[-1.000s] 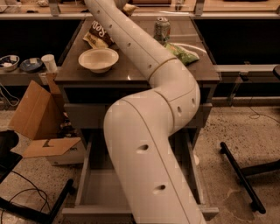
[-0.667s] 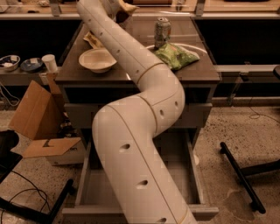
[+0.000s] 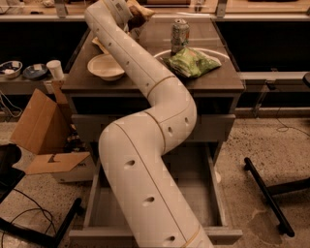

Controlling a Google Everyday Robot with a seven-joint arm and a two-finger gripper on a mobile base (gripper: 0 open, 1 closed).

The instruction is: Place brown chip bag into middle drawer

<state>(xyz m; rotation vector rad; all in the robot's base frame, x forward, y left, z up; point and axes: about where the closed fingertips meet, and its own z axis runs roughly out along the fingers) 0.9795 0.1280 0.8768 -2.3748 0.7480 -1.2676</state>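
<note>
The brown chip bag (image 3: pixel 99 44) lies on the tabletop behind my arm; only a tan edge shows left of the arm. My gripper (image 3: pixel 138 11) is at the top of the view, over the far part of the table, up and to the right of that edge. The middle drawer (image 3: pixel 213 180) stands pulled open below the table, its grey floor and side walls showing around my arm, which crosses in front of it.
A white bowl (image 3: pixel 105 67), a soda can (image 3: pixel 179 34) and a green chip bag (image 3: pixel 193 62) sit on the table (image 3: pixel 227 82). A shut drawer front (image 3: pixel 219 127) is above the open drawer. A cardboard box (image 3: pixel 41 127) stands left; a black chair leg (image 3: pixel 265 193) lies right.
My arm has swung to the left across the table and now covers most of the brown chip bag. The gripper has stayed near the top of the view.
</note>
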